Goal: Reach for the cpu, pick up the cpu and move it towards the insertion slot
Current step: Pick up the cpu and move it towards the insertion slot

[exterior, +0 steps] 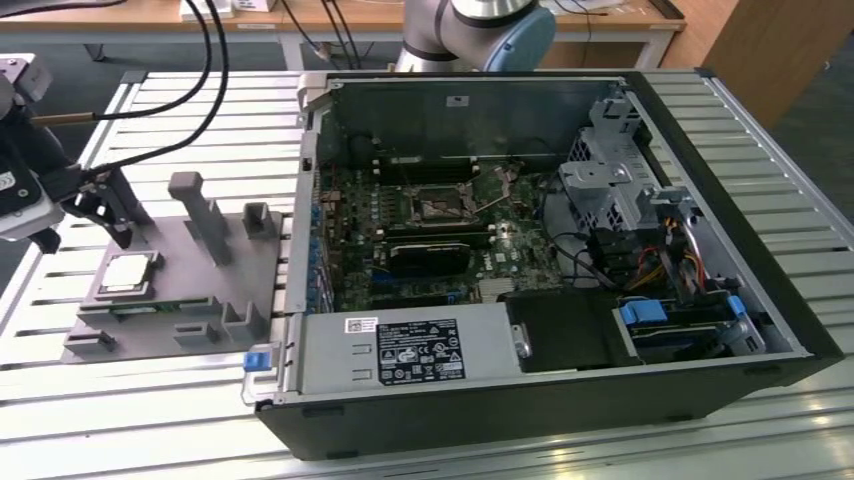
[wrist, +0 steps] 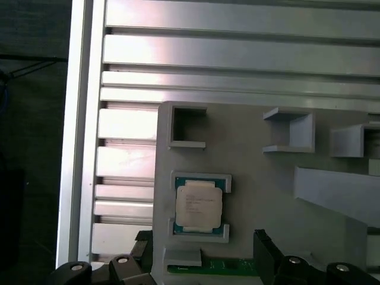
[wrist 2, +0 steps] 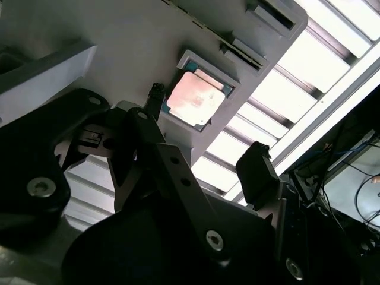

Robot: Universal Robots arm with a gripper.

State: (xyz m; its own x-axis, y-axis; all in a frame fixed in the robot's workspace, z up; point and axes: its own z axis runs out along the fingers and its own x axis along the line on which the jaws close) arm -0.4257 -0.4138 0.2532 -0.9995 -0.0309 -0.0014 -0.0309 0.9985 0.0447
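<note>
The cpu (exterior: 127, 272) (wrist 2: 196, 98) (wrist: 199, 205) is a silvery square chip lying flat in a shallow pocket of the grey fixture plate (exterior: 200, 290), at the exterior view's left. My gripper (exterior: 87, 236) (wrist 2: 205, 127) (wrist: 202, 242) hangs a little above and beside the chip, open, with nothing between its dark fingers (wrist 2: 256, 163) and no contact with the chip. The insertion slot (exterior: 438, 205), a square socket with a thin metal frame, sits on the motherboard inside the open computer case, well off to the exterior view's right of the chip.
Upright grey fixture posts (exterior: 200, 210) stand on the plate beside the chip. The open black computer case (exterior: 561, 400) holds a long black card (exterior: 427, 255), a power supply (exterior: 400, 350) and cable bundles (exterior: 654, 260). Everything rests on a slatted aluminium table (exterior: 147, 400).
</note>
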